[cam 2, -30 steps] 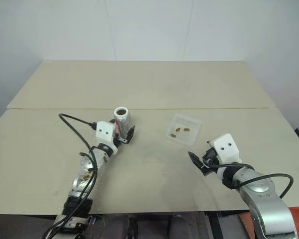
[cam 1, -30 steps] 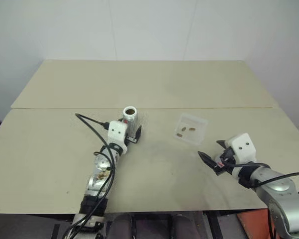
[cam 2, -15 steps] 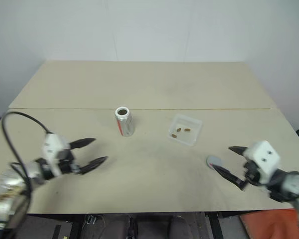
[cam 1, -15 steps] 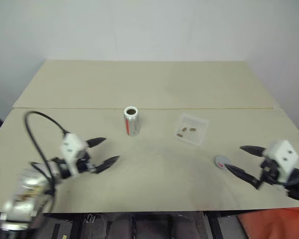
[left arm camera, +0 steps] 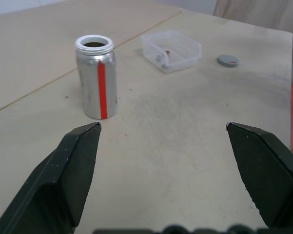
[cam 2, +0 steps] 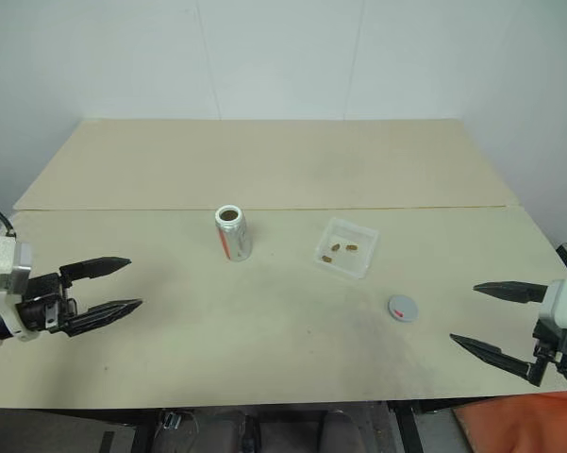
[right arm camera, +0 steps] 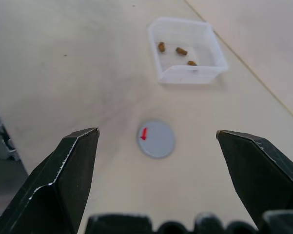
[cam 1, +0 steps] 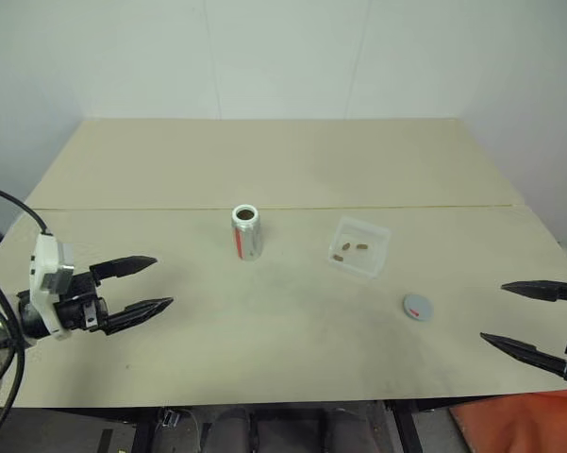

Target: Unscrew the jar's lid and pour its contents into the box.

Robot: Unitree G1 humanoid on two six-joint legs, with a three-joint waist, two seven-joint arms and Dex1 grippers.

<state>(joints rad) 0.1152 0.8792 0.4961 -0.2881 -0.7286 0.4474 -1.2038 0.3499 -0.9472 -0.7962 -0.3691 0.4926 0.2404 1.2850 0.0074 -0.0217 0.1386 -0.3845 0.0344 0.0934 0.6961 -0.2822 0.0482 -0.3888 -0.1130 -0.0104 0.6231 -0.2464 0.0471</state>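
Head view: the jar (cam 1: 246, 231) stands lidless at centre frame, the lid (cam 1: 417, 308) lies lower right, and three brown pieces (cam 1: 351, 250) sit in the box (cam 1: 358, 247), so the task looks finished. Left gripper (cam 1: 149, 284) and right gripper (cam 1: 525, 320) are spread, empty. Wrist views agree.

Soft, even light falls from overhead, leaving the pale table (cam 1: 292, 170) bright and without glare. The jar (left arm camera: 97, 76) casts only a faint shadow and shows a mild sheen. Head views are sharp; in the right wrist view the near fingers (right arm camera: 68, 185) are slightly soft.
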